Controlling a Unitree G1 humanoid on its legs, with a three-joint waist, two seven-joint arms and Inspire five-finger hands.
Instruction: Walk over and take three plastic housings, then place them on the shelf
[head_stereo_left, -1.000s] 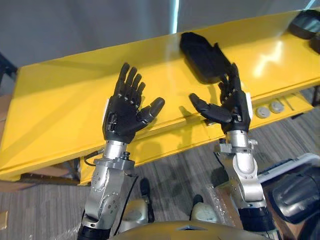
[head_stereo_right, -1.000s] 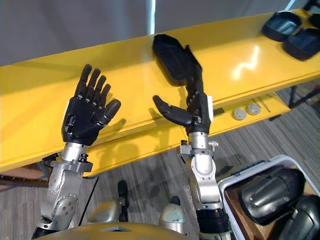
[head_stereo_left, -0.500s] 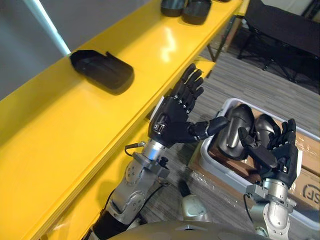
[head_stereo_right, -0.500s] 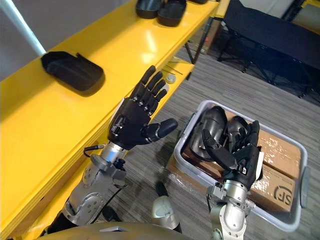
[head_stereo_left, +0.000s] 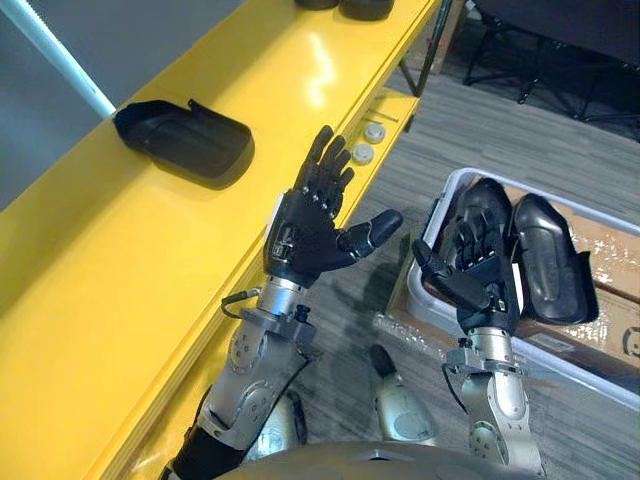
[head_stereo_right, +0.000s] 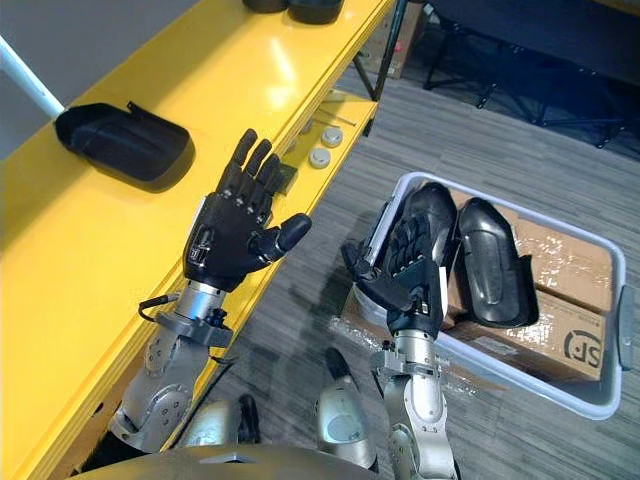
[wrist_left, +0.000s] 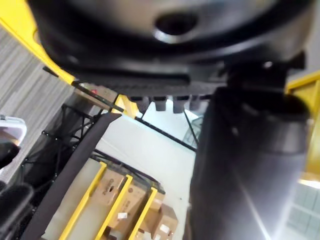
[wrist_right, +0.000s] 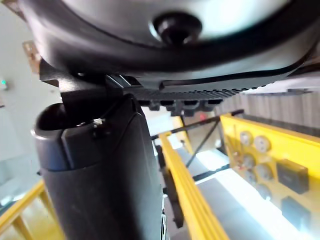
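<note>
Head pair down on shared shelf (head_stereo_left: 100, 260), bin (head_stereo_right: 530, 383); wrist views close, perhaps upward

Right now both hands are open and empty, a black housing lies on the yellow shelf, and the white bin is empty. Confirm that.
Wrong on the bin: the right eye view shows two black housings lying side by side in the white bin, past the right hand. The rest holds: left hand and right hand open and empty, a black housing on the yellow shelf.
</note>
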